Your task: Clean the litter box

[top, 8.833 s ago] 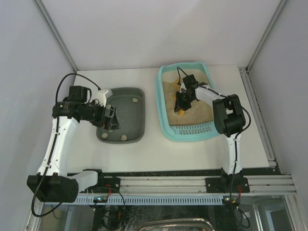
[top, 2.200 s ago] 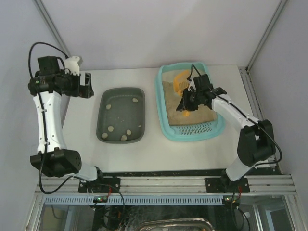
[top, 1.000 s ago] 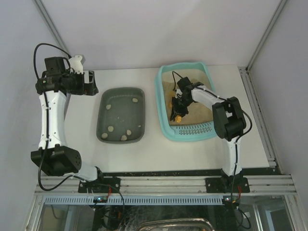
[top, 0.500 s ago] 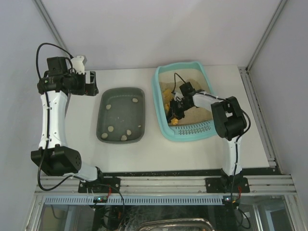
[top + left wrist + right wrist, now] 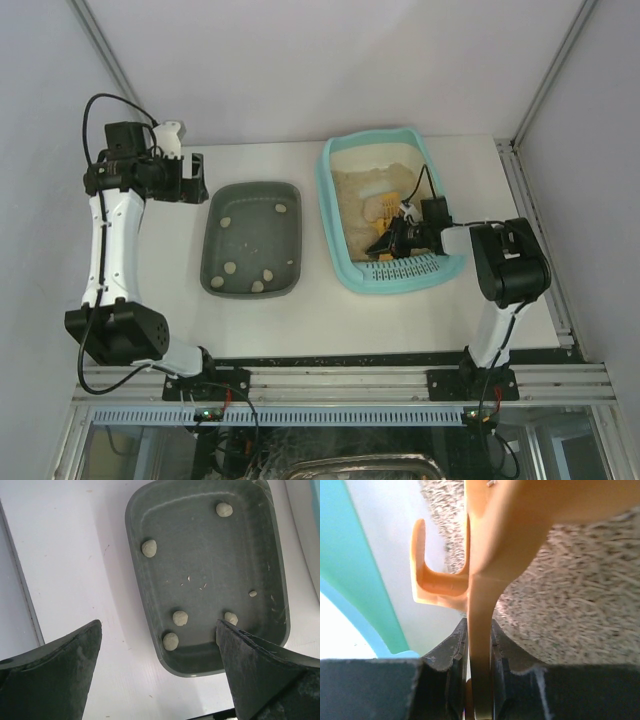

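The light-turquoise litter box (image 5: 327, 205) with beige litter stands right of centre, its slotted rim (image 5: 408, 270) at the near end. My right gripper (image 5: 390, 245) lies low over the near part of the litter, pointing left, and is shut on the handle of an orange scoop (image 5: 490, 540). In the right wrist view the handle stands edge-on between the fingers (image 5: 451, 652), above litter (image 5: 575, 605) and the turquoise wall (image 5: 367, 580). My left gripper (image 5: 192, 178) is open and empty, raised left of the dark tray.
A dark grey-green tray (image 5: 212, 245) left of centre holds several pale clumps; it shows below the left gripper (image 5: 159, 670) in the left wrist view (image 5: 210, 555). Frame posts rise at the table's back corners.
My right gripper has moved a little with the scoop towards the box's slotted rim. The left gripper has risen and moved from over the tray to left of it.
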Tool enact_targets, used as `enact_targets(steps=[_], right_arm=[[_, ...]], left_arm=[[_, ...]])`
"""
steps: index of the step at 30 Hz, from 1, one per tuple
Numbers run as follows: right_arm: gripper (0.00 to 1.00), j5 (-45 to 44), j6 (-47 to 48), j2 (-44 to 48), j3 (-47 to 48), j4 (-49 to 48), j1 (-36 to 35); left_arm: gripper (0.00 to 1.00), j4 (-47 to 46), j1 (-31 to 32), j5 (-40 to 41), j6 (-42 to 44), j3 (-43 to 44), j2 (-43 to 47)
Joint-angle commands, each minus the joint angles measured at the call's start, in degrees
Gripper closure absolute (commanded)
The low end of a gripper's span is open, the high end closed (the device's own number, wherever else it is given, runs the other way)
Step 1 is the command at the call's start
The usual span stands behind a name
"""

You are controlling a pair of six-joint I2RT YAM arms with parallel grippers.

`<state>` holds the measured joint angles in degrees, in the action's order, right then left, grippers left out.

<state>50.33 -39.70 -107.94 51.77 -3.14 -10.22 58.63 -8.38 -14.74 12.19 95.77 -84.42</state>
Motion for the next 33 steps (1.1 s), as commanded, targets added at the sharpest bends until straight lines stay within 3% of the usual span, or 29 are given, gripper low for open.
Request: enact_targets(steps=[1, 9, 14, 19, 26, 30, 33], right_arm=[[1.0, 5.1, -7.0, 3.6, -4.9, -20.1, 0.2], [1.0, 10.4, -13.1, 4.2, -9.3, -41.5, 0.4], [1.0, 13.4, -22.5, 1.2, -10.8, -57.7, 0.4], [1.0, 13.9, -38.6, -5.7, -10.4, -81.5, 0.7], [1.0, 12.5, -38.9, -7.1, -9.2, -78.7, 0.6], [1.0, 11.1, -33.5, -4.2, -8.9, -67.7, 0.4], [1.0, 9.1, -26.4, 0.0, -8.4, -54.1, 0.2]], left_arm=[[0.0, -1.9, 0.6, -0.9, 0.8, -1.2, 2.1], [0.0, -2.2, 0.8, -3.0, 0.8, -1.8, 2.9], [0.0, -2.7, 0.8, -4.7, 0.8, -2.8, 3.5], [0.0, -3.3, 0.8, -5.6, 1.5, -4.2, 4.2], [0.0, -3.5, 0.8, -7.1, 2.0, -5.2, 4.2], [0.0, -3.6, 0.7, -7.8, 1.6, -4.9, 4.1], [0.0, -3.4, 0.8, -7.8, 0.6, -4.5, 5.0]])
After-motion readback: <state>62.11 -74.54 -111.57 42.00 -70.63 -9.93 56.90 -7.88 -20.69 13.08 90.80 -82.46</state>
